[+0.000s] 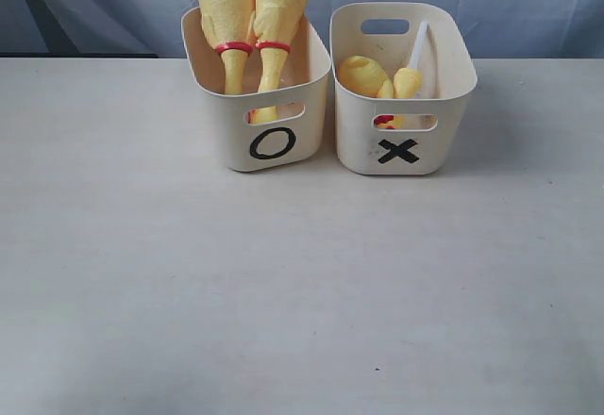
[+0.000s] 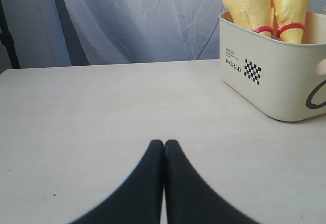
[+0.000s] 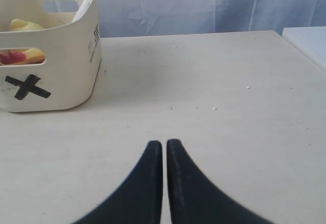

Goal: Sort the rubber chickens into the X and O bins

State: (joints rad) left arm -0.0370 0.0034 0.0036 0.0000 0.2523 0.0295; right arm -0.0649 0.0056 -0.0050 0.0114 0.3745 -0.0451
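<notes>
Two long yellow rubber chickens (image 1: 251, 19) with red neck bands stand head-down in the cream O bin (image 1: 274, 141); they also show as rubber chickens (image 2: 265, 7) in the O bin (image 2: 270, 81) in the left wrist view. Smaller yellow rubber chickens (image 1: 376, 77) lie in the X bin (image 1: 401, 151), which the right wrist view shows as the X bin (image 3: 46, 81) with yellow and red pieces (image 3: 23, 56) behind its slot. My left gripper (image 2: 164, 143) is shut and empty over bare table, apart from the O bin. My right gripper (image 3: 164, 143) is shut and empty, apart from the X bin. Neither gripper appears in the exterior view.
The two bins stand side by side at the back of a pale wooden table (image 1: 302, 292). A white stick-like piece (image 1: 417, 42) leans inside the X bin. A blue-grey curtain (image 1: 528, 0) hangs behind. A white object (image 3: 308, 43) sits at the table's edge in the right wrist view.
</notes>
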